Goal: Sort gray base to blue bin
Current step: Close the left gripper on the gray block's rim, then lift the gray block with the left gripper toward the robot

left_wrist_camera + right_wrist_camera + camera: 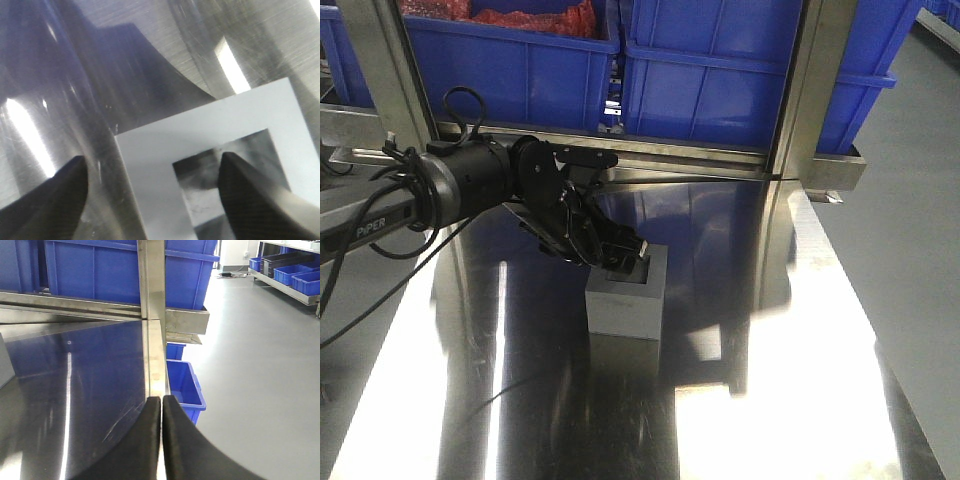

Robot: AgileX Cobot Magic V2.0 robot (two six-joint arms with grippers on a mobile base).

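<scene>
Gray base (626, 298) sits upright on the steel table (800, 400), recess up. Your left gripper (151, 162) is spread wide astride one wall, one finger in the recess, w/o clamping. Right gripper (161, 440): fingers pressed together, holding nothing.

We note a brushed steel tabletop (800, 400), mirror-bright, with long white streaks of overhead light (232, 67) reflected in it. Steel uprights (805, 90) rise at its far edge. Off the right side we see smooth gray floor (260, 365) and a distant low shelf (285, 290) by a pale wall (232, 252).
</scene>
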